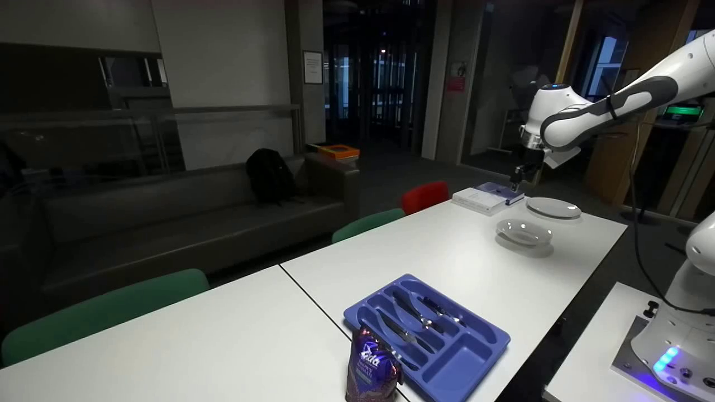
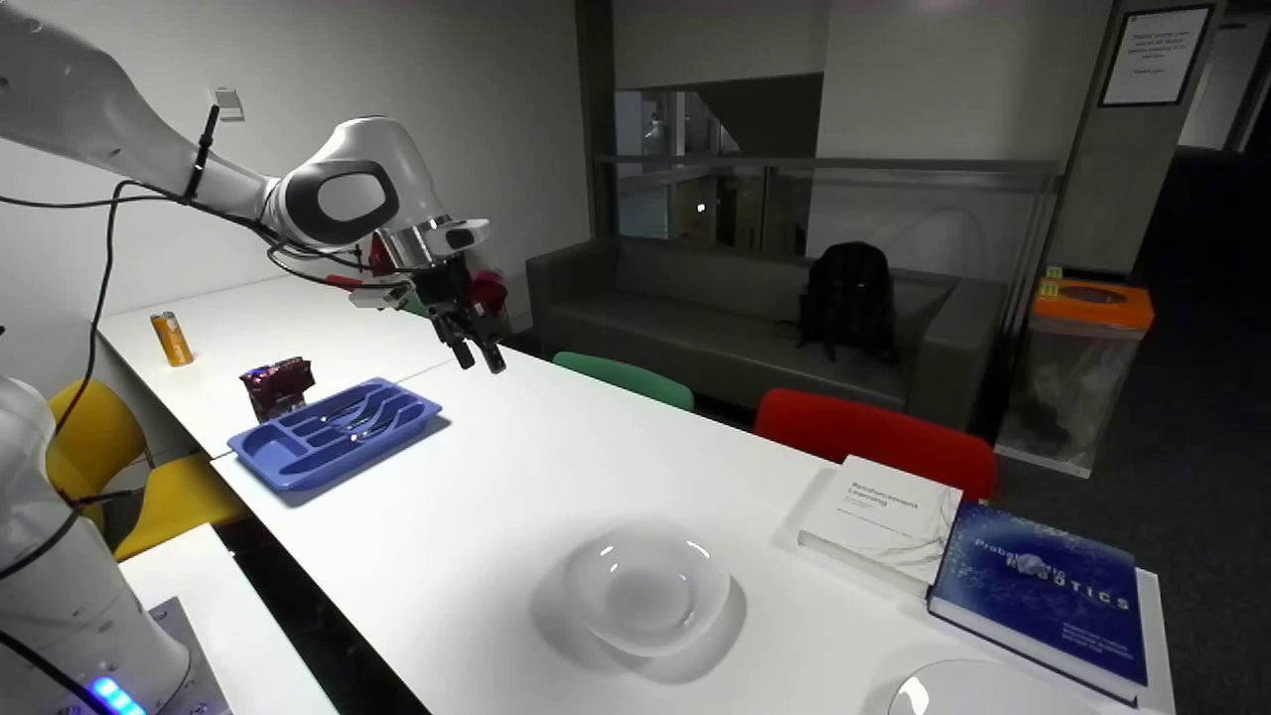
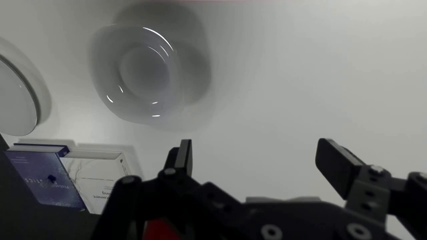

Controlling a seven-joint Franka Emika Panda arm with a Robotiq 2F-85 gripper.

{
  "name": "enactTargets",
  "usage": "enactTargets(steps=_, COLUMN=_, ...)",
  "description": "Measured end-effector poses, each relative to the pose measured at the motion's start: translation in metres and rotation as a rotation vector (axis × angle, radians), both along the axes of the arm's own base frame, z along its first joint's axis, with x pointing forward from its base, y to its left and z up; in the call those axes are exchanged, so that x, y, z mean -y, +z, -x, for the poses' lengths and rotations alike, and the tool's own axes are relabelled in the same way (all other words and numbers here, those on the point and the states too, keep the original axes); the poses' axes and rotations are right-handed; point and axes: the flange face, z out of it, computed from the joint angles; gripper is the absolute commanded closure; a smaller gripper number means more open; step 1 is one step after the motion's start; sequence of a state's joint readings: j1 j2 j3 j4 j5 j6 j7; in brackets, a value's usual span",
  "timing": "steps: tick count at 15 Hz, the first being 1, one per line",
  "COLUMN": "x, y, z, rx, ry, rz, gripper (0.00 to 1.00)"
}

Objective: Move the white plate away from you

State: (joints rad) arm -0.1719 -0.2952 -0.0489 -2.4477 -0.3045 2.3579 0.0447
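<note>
Gripper (image 3: 255,155): fingers stood wide apart, nothing between, above the white table (image 3: 283,86), touching no plate
Deep-rimmed white plate (image 3: 145,71): lay lower, up-left of the fingertips in wrist view, outside the gap, nearer the finger on that picture's left
Plate axis: looked round, no long axis, so the move probably turned on offset, not gripper angle
Plate finish: was smooth, glossy, flaring edge around a round well; ceramic or plastic, couldn't tell
Flat white plate (image 3: 15,100): lay same side, farther from the fingers, thin, shiny
Blue Robotics book (image 3: 41,178), white Reinforcement Learning book (image 3: 95,176): lay left of the fingers, printed covers
</note>
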Motion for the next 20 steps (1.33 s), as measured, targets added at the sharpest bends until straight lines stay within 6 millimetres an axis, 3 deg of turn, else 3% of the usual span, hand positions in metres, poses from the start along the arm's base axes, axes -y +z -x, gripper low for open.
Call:
enactTargets(steps=10, x=0.000, y=0.000, z=0.000, rx=0.002, ry=-0.010, rz=0.004, gripper=0.00)
enactTargets(steps=16, x=0.003, y=0.001, z=0.000, rx=0.089, ry=-0.224, rz=0.191, gripper=0.00)
enactTargets(steps=20, x=0.008, y=-0.015, z=0.002, rx=0.062, ry=-0.297, rz=0.289, gripper=0.00)
